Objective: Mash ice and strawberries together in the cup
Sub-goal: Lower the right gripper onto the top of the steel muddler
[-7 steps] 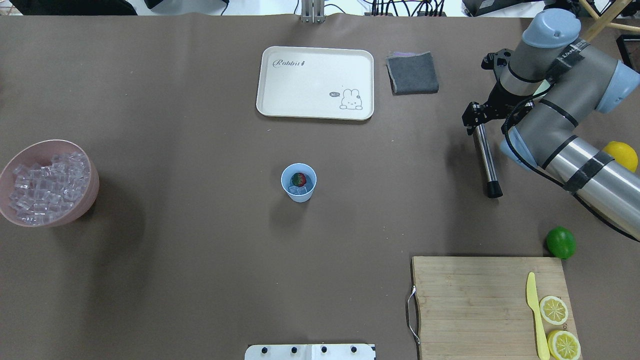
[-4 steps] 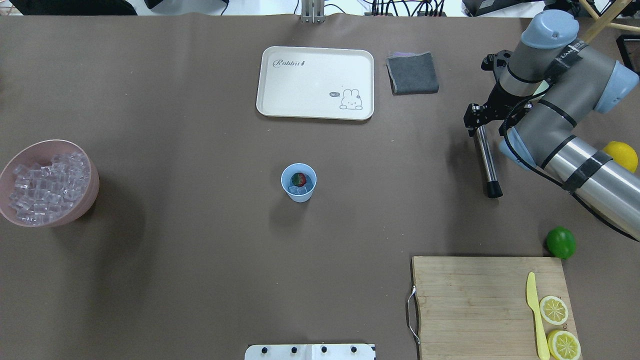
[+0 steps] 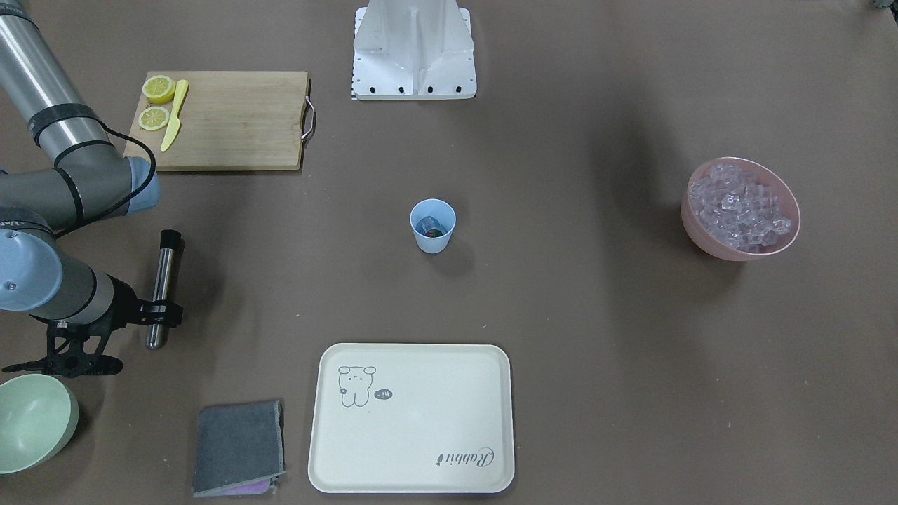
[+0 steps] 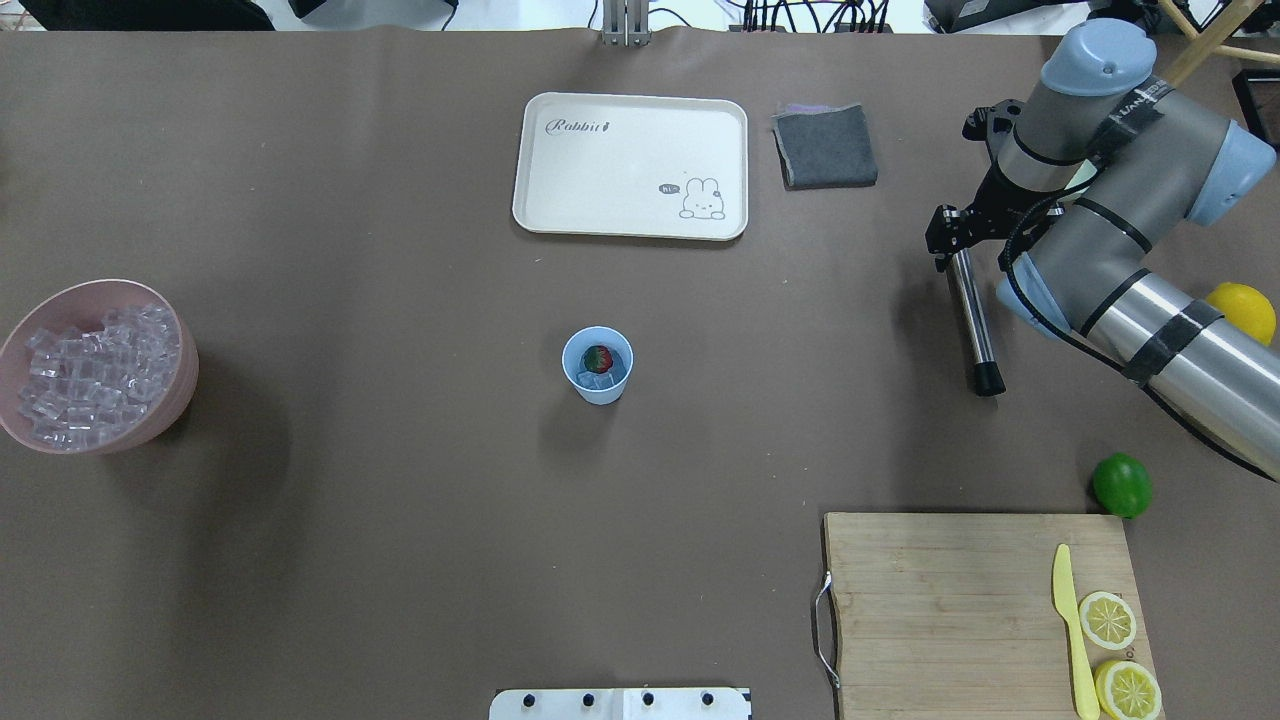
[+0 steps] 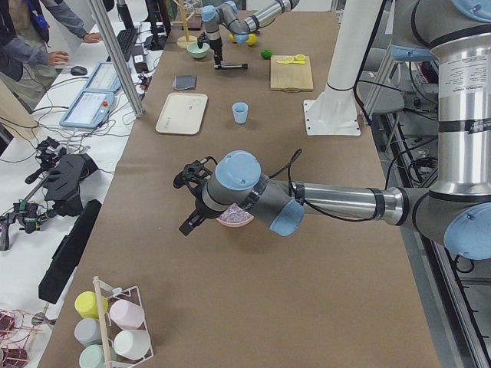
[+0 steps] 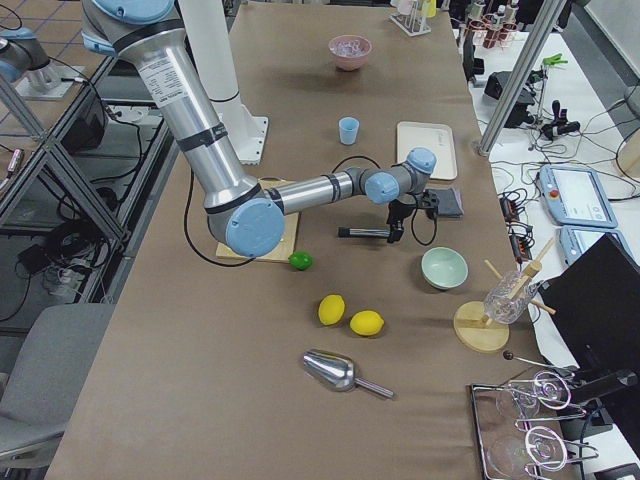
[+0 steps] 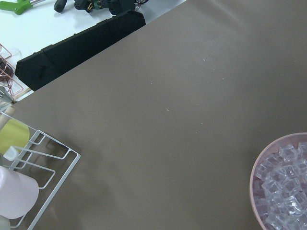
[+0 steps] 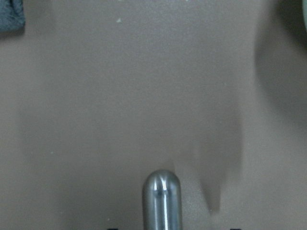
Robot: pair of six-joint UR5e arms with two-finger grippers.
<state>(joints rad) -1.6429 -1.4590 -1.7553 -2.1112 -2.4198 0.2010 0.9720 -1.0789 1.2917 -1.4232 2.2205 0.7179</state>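
Observation:
The light-blue cup point(image 4: 597, 392) stands upright mid-table, also in the front view point(image 3: 433, 242). Inside it a red strawberry point(image 4: 597, 358) lies on ice point(image 4: 601, 381) cubes. Far to its right, a steel muddler point(image 4: 972, 320) with a black tip lies flat on the table. My right gripper point(image 4: 953, 243) is open, its fingers on either side of the muddler's far steel end point(image 8: 162, 201). My left gripper point(image 5: 186, 228) hangs near the pink bowl point(image 4: 182, 385) of ice cubes at the table's left edge. It shows only in the left side view, so I cannot tell its state.
A cream tray point(image 4: 600, 190) and a folded grey cloth point(image 4: 825, 147) lie at the far side. A wooden board point(image 4: 940, 600) with a yellow knife and lemon slices sits at the near right, a lime point(image 4: 1121, 485) and a lemon point(image 4: 1243, 310) beside it. A pale-green bowl point(image 3: 31, 421) stands behind the right arm.
The right wrist has stayed over the muddler's end. The muddler, the cup and the pink bowl have not moved.

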